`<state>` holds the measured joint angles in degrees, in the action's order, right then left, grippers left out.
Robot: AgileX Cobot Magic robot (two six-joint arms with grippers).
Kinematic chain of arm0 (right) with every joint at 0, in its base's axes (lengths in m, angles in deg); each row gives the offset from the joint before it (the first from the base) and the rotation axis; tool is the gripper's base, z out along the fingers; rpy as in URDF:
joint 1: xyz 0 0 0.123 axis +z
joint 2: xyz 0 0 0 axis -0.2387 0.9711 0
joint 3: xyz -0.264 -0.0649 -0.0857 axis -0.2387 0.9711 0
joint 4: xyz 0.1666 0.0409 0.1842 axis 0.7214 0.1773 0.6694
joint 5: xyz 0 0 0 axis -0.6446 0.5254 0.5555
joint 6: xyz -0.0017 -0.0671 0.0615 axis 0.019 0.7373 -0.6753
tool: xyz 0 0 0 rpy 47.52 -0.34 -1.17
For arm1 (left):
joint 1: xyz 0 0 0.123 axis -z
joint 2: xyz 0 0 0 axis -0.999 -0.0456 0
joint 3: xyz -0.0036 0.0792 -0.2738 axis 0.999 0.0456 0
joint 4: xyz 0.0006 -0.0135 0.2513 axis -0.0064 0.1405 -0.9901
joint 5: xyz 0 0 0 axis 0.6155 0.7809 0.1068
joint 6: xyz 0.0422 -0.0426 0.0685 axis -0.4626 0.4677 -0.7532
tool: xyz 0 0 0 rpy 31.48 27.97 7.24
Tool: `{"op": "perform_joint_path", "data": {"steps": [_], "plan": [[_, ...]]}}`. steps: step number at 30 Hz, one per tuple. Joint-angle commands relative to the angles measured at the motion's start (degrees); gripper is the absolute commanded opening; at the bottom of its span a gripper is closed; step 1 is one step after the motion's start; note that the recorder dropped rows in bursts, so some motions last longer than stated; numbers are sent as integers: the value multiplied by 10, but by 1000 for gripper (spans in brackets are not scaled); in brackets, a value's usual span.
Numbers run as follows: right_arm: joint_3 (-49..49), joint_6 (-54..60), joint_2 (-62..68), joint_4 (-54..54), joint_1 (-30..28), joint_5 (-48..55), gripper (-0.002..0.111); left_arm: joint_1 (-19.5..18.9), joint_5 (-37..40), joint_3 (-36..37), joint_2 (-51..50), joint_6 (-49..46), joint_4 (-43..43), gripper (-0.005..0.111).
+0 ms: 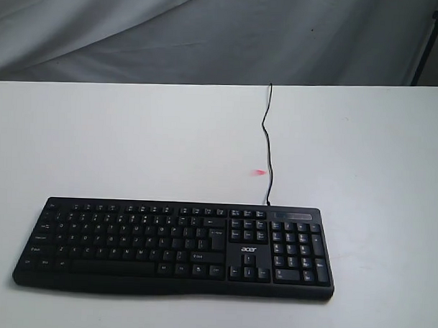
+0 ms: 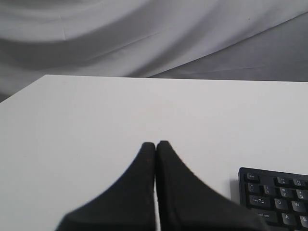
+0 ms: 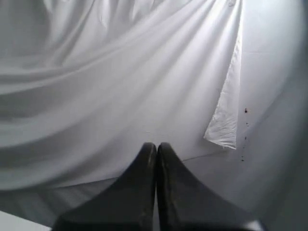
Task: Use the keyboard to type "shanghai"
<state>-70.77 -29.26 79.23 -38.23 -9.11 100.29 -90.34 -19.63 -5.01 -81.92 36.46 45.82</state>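
Note:
The wide black keyboard (image 1: 174, 247) with a white acer logo lies near the front edge of the white table (image 1: 133, 139). Its thin black cable (image 1: 266, 148) runs back over the table's far edge. Neither arm shows in the exterior view. In the left wrist view my left gripper (image 2: 156, 143) is shut and empty, hovering over bare table, with the keyboard's top-left corner (image 2: 274, 195) off to one side. My right gripper (image 3: 156, 144) is also shut and empty, pointing at the white curtain; no keyboard shows there.
A small red light spot (image 1: 259, 172) lies on the table beside the cable. A draped white curtain (image 1: 209, 34) hangs behind the table. A dark stand leg (image 1: 428, 49) shows at the far right.

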Motion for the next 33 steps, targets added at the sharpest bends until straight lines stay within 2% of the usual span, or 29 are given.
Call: {"op": "perform_joint_path", "data": {"steps": [1, 16, 27, 33], "plan": [[-85, 19, 67, -8, -1, 59, 0, -1, -6, 3, 3, 1, 0, 1], [-279, 146, 272, -8, -1, 224, 0, -1, -6, 3, 3, 1, 0, 1], [-286, 289, 371, 48, -1, 281, 0, -1, -6, 3, 3, 1, 0, 1], [-286, 400, 453, 164, -1, 341, 0, -1, -6, 3, 3, 1, 0, 1]]}}
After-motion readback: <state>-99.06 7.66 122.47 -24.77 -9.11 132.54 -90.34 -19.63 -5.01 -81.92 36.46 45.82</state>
